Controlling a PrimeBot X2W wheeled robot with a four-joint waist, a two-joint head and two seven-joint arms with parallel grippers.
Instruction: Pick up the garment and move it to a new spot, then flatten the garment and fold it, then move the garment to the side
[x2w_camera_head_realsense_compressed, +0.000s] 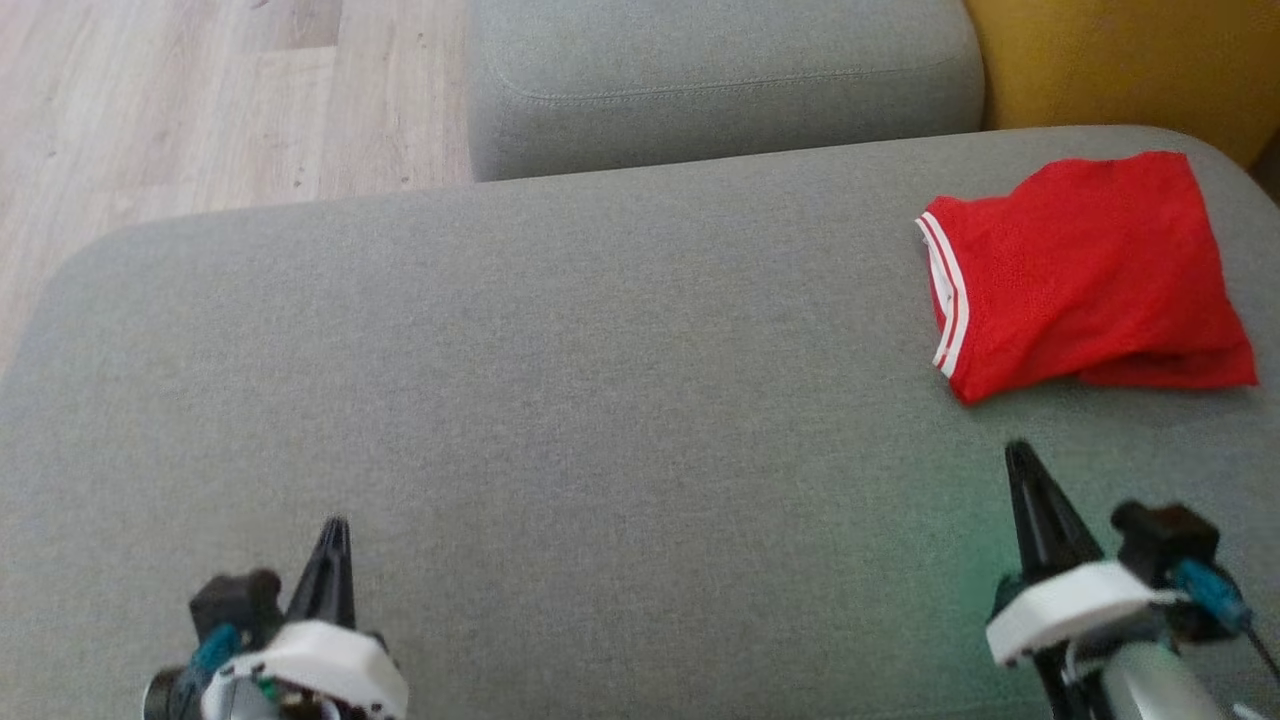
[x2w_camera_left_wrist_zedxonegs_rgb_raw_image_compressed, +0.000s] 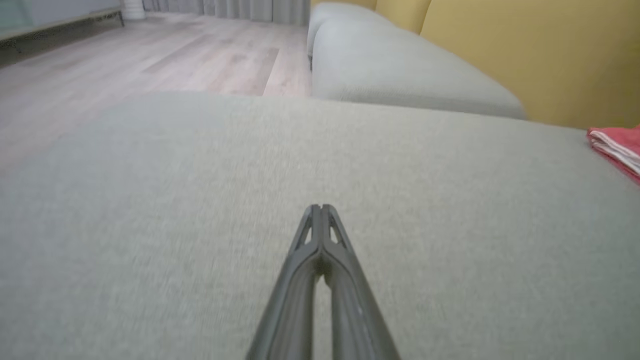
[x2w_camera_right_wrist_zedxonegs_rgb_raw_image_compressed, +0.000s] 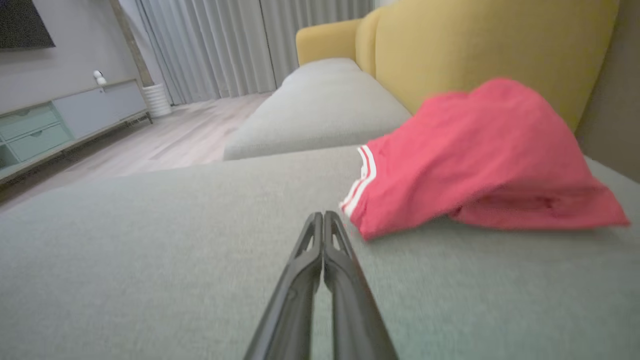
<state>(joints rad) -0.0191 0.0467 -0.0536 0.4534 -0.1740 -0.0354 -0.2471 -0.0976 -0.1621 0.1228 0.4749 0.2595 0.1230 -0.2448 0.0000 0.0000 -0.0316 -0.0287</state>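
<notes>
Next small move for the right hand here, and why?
Probably keep the right hand shut and ease it slightly right, clear of the red garment, which is already folded and set to the side. Both hands are shut and empty; the garment lies apart, just ahead of the right one, far from the left hand, on the grey cushion.

Grey sofa cushion (x2w_camera_head_realsense_compressed: 560, 380), yellow backrest (x2w_camera_right_wrist_zedxonegs_rgb_raw_image_compressed: 480, 45), pale wood floor (x2w_camera_head_realsense_compressed: 200, 100), grey curtains (x2w_camera_right_wrist_zedxonegs_rgb_raw_image_compressed: 215, 45).
</notes>
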